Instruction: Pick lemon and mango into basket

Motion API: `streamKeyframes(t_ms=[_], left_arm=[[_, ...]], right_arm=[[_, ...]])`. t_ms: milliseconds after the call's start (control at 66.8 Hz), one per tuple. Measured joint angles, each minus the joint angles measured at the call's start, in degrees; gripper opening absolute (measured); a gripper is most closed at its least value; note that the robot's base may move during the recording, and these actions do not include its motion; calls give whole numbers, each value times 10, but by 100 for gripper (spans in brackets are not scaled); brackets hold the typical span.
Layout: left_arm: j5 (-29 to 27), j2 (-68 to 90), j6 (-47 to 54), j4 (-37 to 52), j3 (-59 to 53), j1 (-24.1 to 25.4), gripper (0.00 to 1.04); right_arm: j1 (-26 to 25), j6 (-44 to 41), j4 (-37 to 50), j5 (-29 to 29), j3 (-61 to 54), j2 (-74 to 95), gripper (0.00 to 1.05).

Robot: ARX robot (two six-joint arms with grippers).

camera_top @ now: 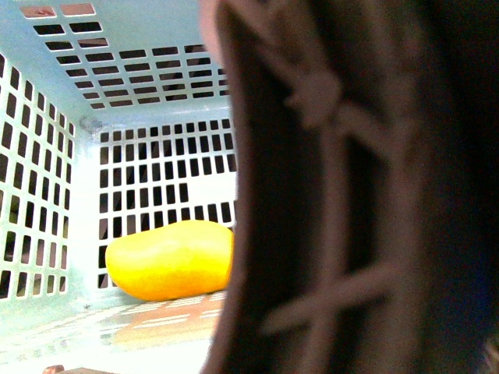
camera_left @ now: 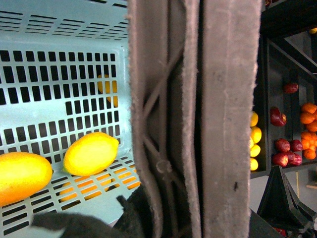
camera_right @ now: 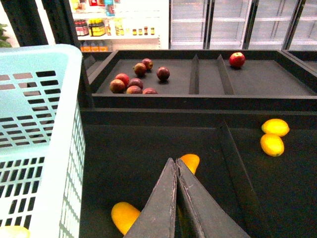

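Already the lemon (camera_left: 91, 153) and the mango (camera_left: 22, 177) lie side by side on the floor of the basket (camera_left: 59, 74) — by the look of it, both picks are done. The left fingers cannot be judged; the brown handle (camera_left: 198, 119) fills that wrist view. The right gripper (camera_right: 176, 166) hangs empty over the dark display bin (camera_right: 148, 144), fingers pressed together. What remains calls for keeping the basket level and the right arm clear of its rim. Lemon: pale bright yellow, pointed tip. Mango: deeper golden, longer, smooth.
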Motion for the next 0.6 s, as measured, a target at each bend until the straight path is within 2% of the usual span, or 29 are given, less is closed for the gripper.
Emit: streamKeyframes(t_ms=[374,494,599], left_arm=[[0,0,0,0,0,0,15],[0,0,0,0,0,0,15],[-1,0,0,0,0,0,15]], right_arm=[[0,0,-51,0,0,-50,2],[0,0,-141,0,0,-123,2],[0,0,-149,-1,0,-145,2]])
